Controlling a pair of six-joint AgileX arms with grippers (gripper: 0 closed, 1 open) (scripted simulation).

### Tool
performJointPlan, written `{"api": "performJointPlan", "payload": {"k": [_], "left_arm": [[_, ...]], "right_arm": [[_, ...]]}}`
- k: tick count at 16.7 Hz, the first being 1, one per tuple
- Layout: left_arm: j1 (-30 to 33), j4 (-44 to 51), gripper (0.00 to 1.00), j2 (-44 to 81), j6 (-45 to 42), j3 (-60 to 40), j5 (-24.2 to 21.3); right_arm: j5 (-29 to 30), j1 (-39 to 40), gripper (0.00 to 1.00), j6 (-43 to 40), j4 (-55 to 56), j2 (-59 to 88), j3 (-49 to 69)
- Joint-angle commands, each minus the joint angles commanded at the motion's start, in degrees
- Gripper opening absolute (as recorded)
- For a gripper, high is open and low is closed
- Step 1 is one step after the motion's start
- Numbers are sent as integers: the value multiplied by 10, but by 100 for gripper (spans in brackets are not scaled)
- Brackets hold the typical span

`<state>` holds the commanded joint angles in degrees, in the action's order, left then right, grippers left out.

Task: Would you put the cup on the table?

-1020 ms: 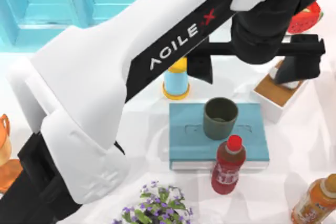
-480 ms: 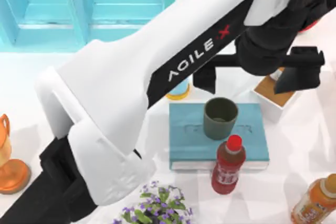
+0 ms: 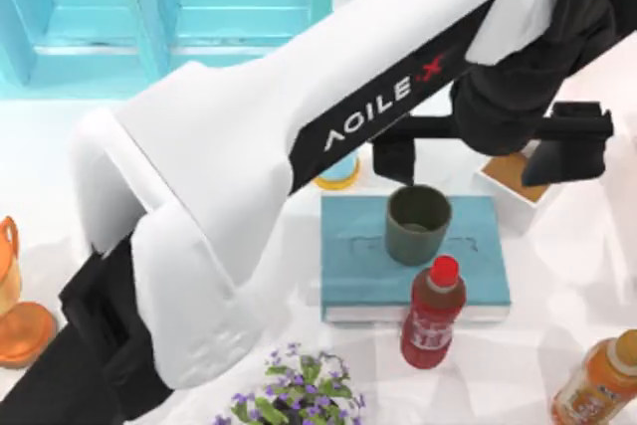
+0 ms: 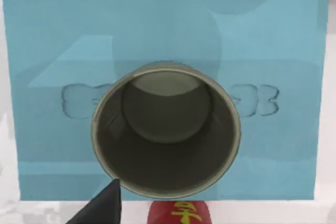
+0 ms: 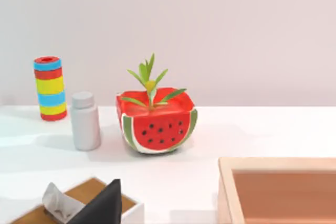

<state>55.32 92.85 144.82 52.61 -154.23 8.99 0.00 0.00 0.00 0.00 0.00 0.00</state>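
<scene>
Left gripper hovering over cup, fingers spread wide and empty; cup upright on teal book, below and between them. Best lowered straight, straddling rim, then carried onto desk.

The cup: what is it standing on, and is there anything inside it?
The cup stands upright on a teal book lying on the table. The left wrist view looks straight into it: empty, bare bottom. The book's cover under the cup is hidden.
</scene>
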Motion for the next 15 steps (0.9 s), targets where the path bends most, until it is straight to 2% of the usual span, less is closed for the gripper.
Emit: {"api": "performJointPlan", "payload": {"k": [8,14,15], "left_arm": [[-12,-209,100,-61,-11,270,-1],[-13,-235,100,-66,-13,300,-1],[-13,-235,92,-66,-13,300,-1]], "right_arm": [[0,0,100,0,0,0,0],[0,0,100,0,0,0,0],[0,0,100,0,0,0,0]]}}
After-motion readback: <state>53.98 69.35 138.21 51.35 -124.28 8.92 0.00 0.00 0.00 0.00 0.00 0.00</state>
